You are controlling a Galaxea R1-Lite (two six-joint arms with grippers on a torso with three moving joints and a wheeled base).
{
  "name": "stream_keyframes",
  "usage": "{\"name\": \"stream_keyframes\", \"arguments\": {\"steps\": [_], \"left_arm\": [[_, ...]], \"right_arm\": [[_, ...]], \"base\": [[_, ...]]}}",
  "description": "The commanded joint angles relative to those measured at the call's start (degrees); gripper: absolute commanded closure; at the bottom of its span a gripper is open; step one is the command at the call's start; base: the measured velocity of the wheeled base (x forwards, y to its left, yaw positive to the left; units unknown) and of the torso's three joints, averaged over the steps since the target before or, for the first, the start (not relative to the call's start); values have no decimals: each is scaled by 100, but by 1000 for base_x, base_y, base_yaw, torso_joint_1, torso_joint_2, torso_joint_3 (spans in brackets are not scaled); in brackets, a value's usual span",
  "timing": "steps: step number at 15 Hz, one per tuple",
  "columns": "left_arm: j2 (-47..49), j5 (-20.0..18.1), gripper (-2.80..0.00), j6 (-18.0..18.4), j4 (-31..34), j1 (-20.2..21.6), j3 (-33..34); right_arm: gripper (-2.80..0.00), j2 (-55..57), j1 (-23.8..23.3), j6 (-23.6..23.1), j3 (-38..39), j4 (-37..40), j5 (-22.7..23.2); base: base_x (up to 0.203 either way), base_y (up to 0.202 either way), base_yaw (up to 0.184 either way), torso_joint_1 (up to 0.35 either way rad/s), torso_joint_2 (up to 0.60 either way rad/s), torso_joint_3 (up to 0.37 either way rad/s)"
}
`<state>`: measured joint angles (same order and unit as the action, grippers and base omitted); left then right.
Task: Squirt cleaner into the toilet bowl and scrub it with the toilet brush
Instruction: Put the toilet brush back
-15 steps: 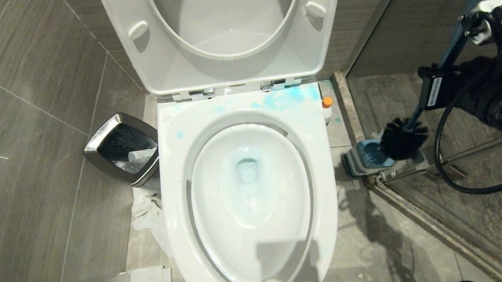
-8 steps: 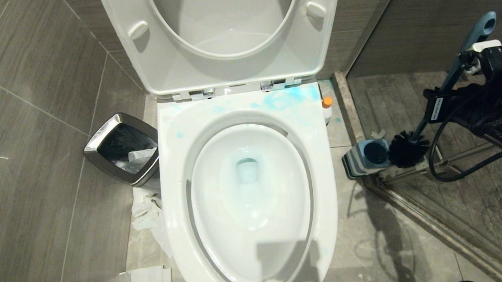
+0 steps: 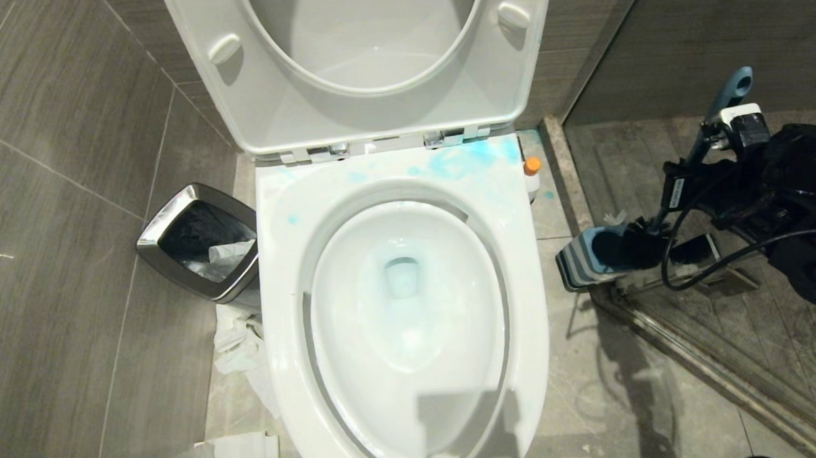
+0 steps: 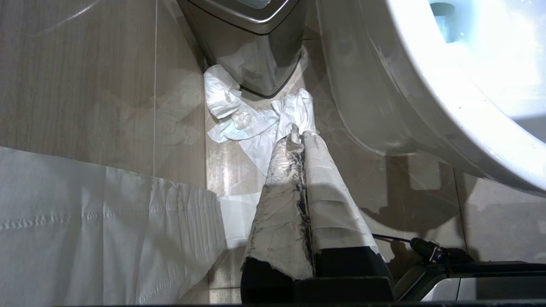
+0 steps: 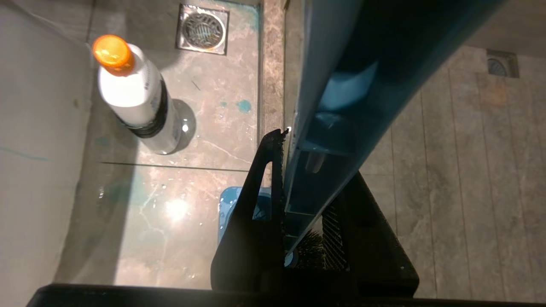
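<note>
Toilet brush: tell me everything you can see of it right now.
The toilet brush has a long blue, plastic-looking handle with a loop end and a black bristle head. It leans, head down, with the bristles just outside the blue striped holder on the floor right of the toilet. The right gripper is clamped on the handle partway up.

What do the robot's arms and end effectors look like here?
The right arm is black, with a looping black cable and a white label. The right end effector has black, ridged fingers. The left end effector has fingers wrapped in smudged white covering.
</note>
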<state>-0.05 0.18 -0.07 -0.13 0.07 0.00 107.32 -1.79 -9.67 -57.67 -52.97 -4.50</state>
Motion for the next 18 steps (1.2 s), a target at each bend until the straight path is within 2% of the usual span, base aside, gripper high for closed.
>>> {"name": "stream_keyframes", "arguments": {"steps": [1,11,16,18], "left_arm": [[5,0,0,-1,-4,1,0],[5,0,0,-1,-4,1,0],[5,0,0,-1,4,1,0],[5,0,0,-1,-4,1,0]], "right_arm": [[0,495,-34,-3,-281,-35,1],[0,1409,-139,0,-1009,-42,10],[0,1751,-134,-8,-1903,-209,8],[0,1711,-118,0,-1967,-196,35]], "base": [[0,0,0,0,0,0],[0,0,0,0,0,0],[0,0,0,0,0,0],[0,0,0,0,0,0]]}}
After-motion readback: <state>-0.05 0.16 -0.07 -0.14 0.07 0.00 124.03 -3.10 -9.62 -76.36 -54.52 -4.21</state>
